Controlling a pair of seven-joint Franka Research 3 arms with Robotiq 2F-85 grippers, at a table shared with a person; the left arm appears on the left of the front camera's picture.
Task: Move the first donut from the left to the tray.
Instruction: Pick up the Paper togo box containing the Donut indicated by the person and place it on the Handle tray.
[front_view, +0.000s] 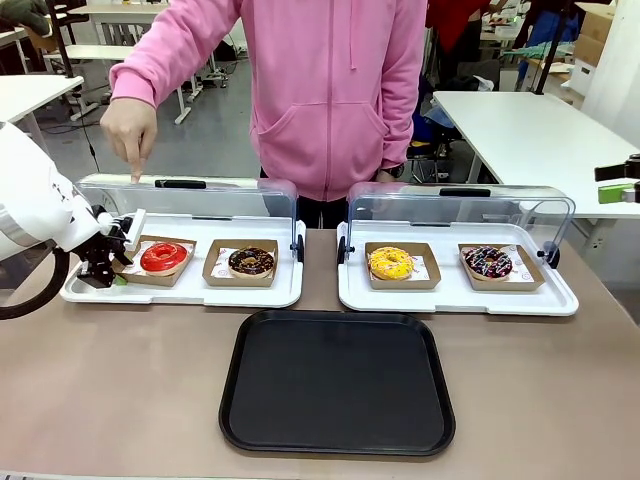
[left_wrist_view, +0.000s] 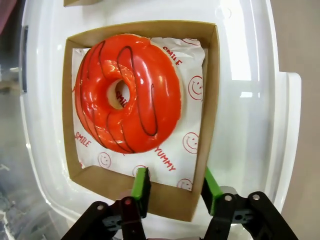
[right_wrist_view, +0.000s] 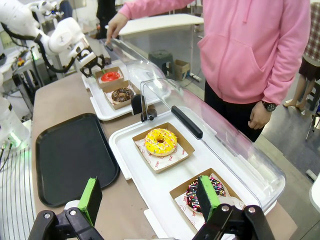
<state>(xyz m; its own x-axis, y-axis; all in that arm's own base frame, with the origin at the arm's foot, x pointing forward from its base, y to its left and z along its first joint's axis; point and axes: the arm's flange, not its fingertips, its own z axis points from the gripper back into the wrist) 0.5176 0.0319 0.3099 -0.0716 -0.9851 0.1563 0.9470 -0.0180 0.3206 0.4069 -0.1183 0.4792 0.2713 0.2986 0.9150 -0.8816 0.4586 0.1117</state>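
The red-glazed donut (front_view: 163, 257) lies in its brown cardboard holder (front_view: 182, 276) on the left white tray, leftmost in the row. My left gripper (front_view: 112, 263) is at the holder's left end, low over the white tray. In the left wrist view the donut (left_wrist_view: 127, 92) is close ahead. That gripper (left_wrist_view: 176, 191) is open with a corner of the holder (left_wrist_view: 210, 100) between its green pads, one pad over the near wall and one outside the side wall. The black tray (front_view: 338, 380) lies bare at the table's front middle. My right gripper (right_wrist_view: 149, 199) is open, holding nothing.
A person in a pink hoodie stands at the far side, one hand (front_view: 130, 135) on the raised clear lid (front_view: 190, 195) of the left white tray. A chocolate donut (front_view: 250, 262) sits beside the red one. A yellow donut (front_view: 390, 263) and a sprinkled one (front_view: 488, 262) lie on the right white tray.
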